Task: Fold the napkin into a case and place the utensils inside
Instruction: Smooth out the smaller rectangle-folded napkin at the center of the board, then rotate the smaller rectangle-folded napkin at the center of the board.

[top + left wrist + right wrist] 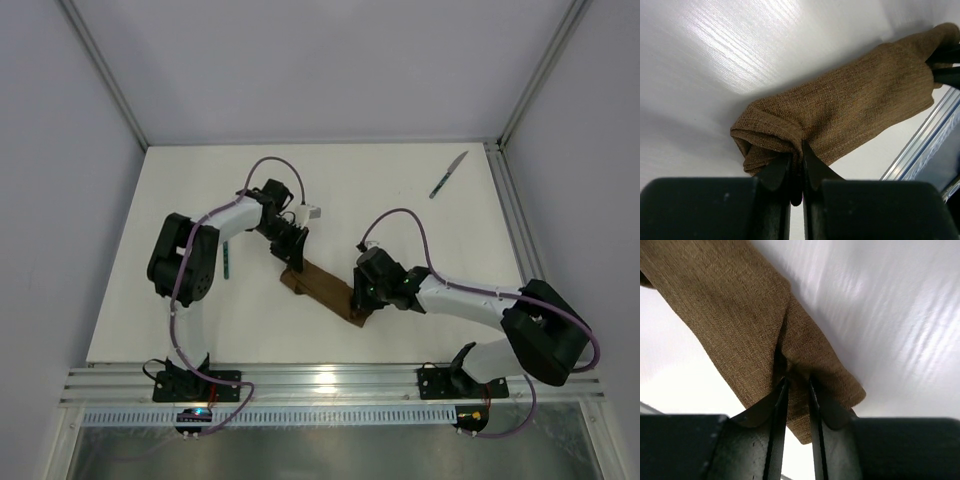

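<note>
The napkin (322, 290) lies mid-table, folded into a narrow dark brown strip that runs diagonally. My left gripper (292, 262) is at its far-left end, shut on a bunched fold of the cloth (850, 105), which is pinched between the jaws of that gripper (796, 155). My right gripper (362, 305) is at the near-right end. In the right wrist view, the gripper (797, 382) is partly open around a ridge of the napkin (730, 315). The knife (448, 175) lies at the far right. The fork's teal handle (227, 258) shows beside the left arm.
An aluminium rail (330, 380) runs along the table's near edge, with both arm bases on it. Frame posts (540, 70) rise at the back corners. A raised strip (510, 220) borders the table's right side.
</note>
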`<state>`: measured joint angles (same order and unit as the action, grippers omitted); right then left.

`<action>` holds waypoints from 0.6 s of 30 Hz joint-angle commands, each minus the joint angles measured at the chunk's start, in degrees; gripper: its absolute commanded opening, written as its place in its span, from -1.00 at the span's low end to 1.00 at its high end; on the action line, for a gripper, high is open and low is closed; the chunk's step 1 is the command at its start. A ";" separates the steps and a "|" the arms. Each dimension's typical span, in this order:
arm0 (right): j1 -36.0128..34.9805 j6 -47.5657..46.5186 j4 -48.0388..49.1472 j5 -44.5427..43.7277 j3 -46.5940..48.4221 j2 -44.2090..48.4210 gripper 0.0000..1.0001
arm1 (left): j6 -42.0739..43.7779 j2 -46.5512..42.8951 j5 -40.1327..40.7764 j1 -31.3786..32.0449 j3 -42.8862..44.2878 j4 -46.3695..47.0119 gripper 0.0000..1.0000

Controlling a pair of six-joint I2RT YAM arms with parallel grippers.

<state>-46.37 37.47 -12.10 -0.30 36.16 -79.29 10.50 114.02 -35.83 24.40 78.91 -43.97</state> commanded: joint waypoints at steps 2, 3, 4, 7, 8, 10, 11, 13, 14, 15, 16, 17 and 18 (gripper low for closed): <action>0.05 -9.32 -7.85 -8.23 6.02 6.33 -0.41 | -0.04 -2.22 0.06 0.38 -2.27 1.68 -0.88; -0.12 -10.83 -7.77 -8.58 6.72 7.47 -0.31 | -0.04 -2.13 0.41 0.47 -3.06 2.04 -0.89; -0.47 -12.41 -6.81 -9.45 6.99 9.39 -0.25 | -0.04 -1.96 0.33 0.47 -3.33 2.30 -0.90; -2.75 -19.70 -1.63 -11.30 7.69 10.73 -0.03 | -0.13 -1.78 0.06 0.47 -3.77 2.74 -0.91; -4.33 -21.46 0.39 -12.26 7.78 10.38 -0.01 | -0.22 -1.78 0.06 0.47 -3.77 3.09 -0.91; -6.09 -26.65 7.85 -12.10 7.61 7.59 0.05 | -0.48 -2.04 0.06 0.47 -3.42 3.18 -0.90; -6.88 -28.14 10.49 -10.97 7.61 6.26 0.06 | -0.66 -2.04 0.06 0.47 -3.33 3.18 -0.91; -8.64 -31.66 14.90 -10.52 9.45 2.31 0.09 | -0.75 -2.04 0.15 0.47 -2.72 3.10 -0.90; -9.52 -32.80 17.17 -10.08 10.67 1.16 0.11 | -0.83 -2.04 0.06 0.47 -2.63 3.01 -0.91; -10.05 -34.38 18.67 -9.99 11.12 0.02 0.12 | -1.01 -2.04 -0.20 0.47 -2.54 3.10 -0.91; -10.58 -35.01 20.08 -9.99 11.30 -1.12 0.12 | -1.10 -2.04 -0.37 0.47 -2.54 3.01 -0.90; -11.19 -35.71 23.40 -9.73 11.65 -3.74 0.12 | -1.18 -2.13 -0.38 0.47 -2.54 3.18 -0.90; -12.42 -37.11 24.57 -9.72 11.91 -5.25 0.12 | -1.10 -2.22 -0.38 0.47 -2.62 3.01 -0.91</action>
<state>-56.71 7.01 1.65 -9.72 45.21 -81.38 9.47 113.80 -36.07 24.53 76.31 -41.89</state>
